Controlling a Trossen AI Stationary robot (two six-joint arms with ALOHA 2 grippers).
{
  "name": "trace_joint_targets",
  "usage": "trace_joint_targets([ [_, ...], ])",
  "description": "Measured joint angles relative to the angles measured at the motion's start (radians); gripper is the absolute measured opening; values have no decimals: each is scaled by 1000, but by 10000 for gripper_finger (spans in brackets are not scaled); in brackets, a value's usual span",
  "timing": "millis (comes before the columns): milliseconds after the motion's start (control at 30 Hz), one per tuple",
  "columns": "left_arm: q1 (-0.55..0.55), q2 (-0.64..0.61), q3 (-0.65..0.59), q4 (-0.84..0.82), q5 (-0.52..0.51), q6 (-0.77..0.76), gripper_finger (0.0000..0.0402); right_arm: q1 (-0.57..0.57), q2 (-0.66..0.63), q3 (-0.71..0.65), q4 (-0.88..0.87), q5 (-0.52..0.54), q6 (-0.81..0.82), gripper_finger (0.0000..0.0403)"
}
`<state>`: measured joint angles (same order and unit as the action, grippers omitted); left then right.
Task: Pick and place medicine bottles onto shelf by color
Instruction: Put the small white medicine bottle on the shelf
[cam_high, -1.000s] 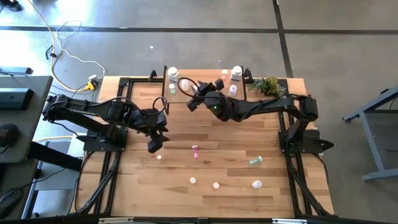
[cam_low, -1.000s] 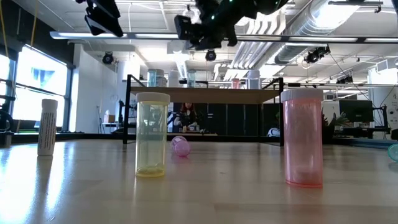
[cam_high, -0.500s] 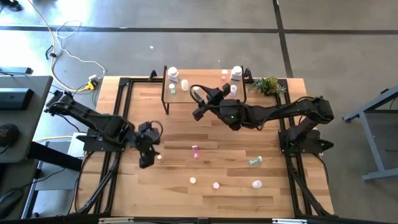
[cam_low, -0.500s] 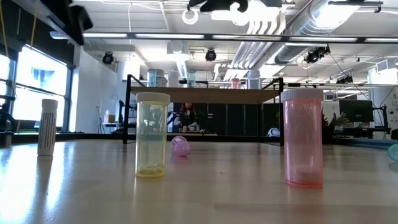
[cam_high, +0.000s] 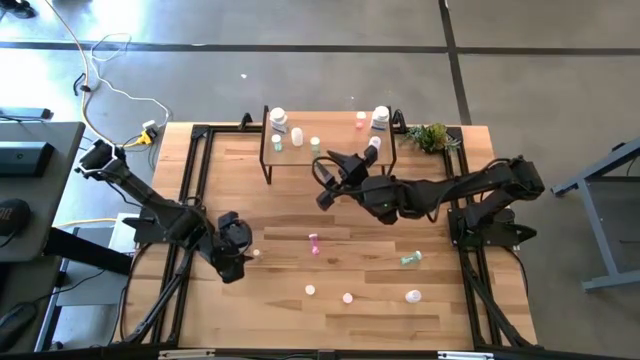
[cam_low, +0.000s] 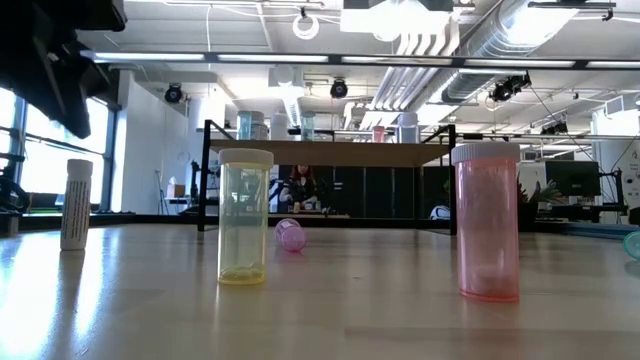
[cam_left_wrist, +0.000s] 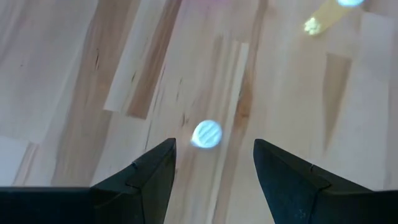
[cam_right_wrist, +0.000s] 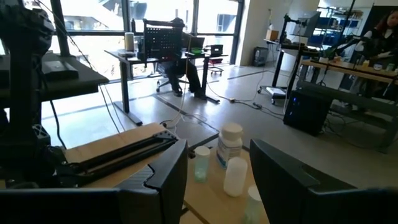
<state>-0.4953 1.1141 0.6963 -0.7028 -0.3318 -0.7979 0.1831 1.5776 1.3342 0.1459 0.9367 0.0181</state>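
The left gripper (cam_high: 234, 262) hangs low over the left part of the desk (cam_high: 300, 320), and its fingers (cam_left_wrist: 146, 171) stand apart with nothing between them. In the left wrist view, a small white bottle (cam_left_wrist: 206, 134) stands upright on the wood, seen from above as a round cap. It lies just ahead of the fingertips, almost on the middle line of the gap. Its long axis is vertical, so I judge that the fingers must go a little forward and then down around it. In the high view this white bottle (cam_high: 256, 253) is just beside the left gripper, and this arm is clearly the nearer one.

The right gripper (cam_high: 330, 182) waits in front of the shelf (cam_high: 290, 152), also with fingers apart and empty.
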Motion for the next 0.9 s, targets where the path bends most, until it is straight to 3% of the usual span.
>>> trace_joint_targets([
  [400,-3,4,-94,111,-13,-5,204,14,0,0,-1,26,7,165],
  [900,27,148,-95,202,-10,42,204,14,0,0,0,26,7,165],
])
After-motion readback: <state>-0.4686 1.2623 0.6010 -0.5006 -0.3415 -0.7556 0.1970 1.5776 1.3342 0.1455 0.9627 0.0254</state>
